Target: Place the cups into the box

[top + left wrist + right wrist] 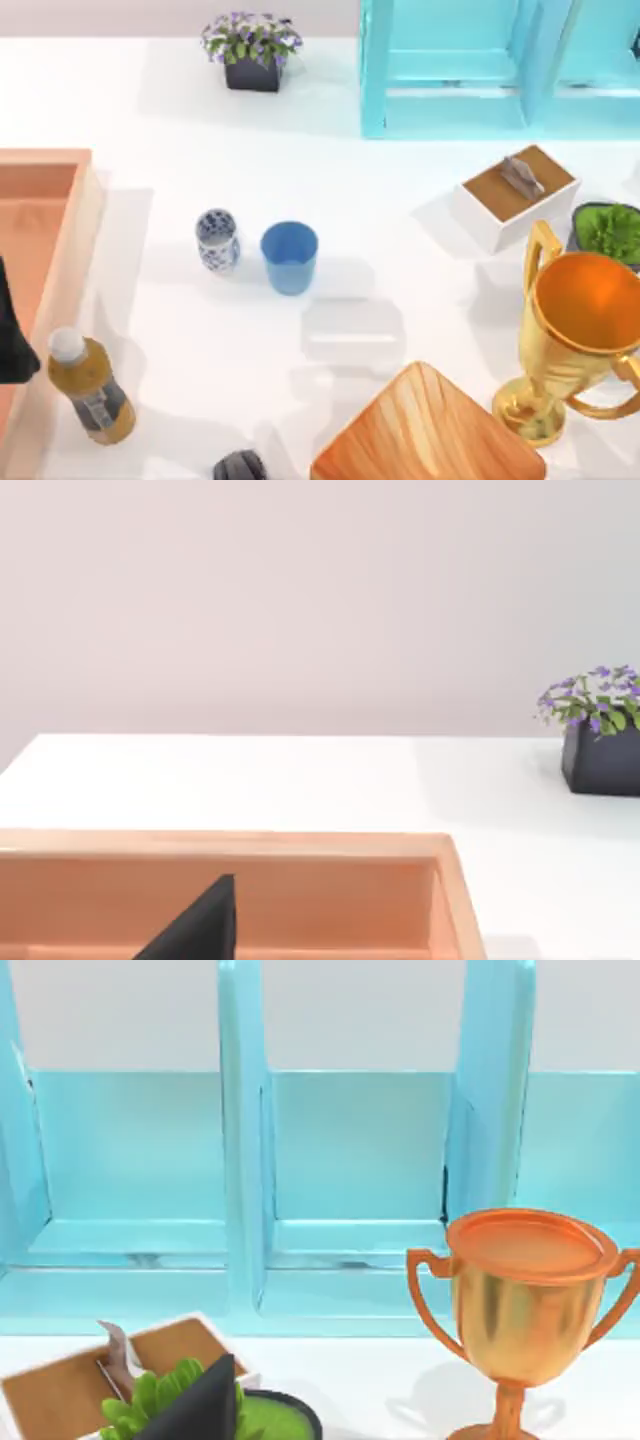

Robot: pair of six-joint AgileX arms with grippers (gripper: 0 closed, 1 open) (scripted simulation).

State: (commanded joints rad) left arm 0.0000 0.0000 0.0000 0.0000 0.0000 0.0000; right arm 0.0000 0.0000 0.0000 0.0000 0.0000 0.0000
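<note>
Two cups stand side by side in the middle of the table: a white cup with a blue floral pattern (217, 239) and, just to its right, a slightly wider plain blue cup (289, 256). Both are upright and untouched. The box (84, 215), large and shallow with peach-orange wooden walls, lies at the table's left edge; its far wall (220, 843) also fills the bottom of the left wrist view. My left gripper (12, 335) hangs over the box, well left of the cups, seen as a dark wedge (200, 928). My right gripper (200, 1405) is parked at the right, near the trophy.
A yellow bottle (90, 388) lies beside the box's near corner. A gold trophy (575, 335), a white box with a brown top (515, 195), a green plant (608, 232), a wooden board (430, 430), a small dark object (240, 465), potted flowers (250, 48) and a cyan shelf (490, 65) surround the cups.
</note>
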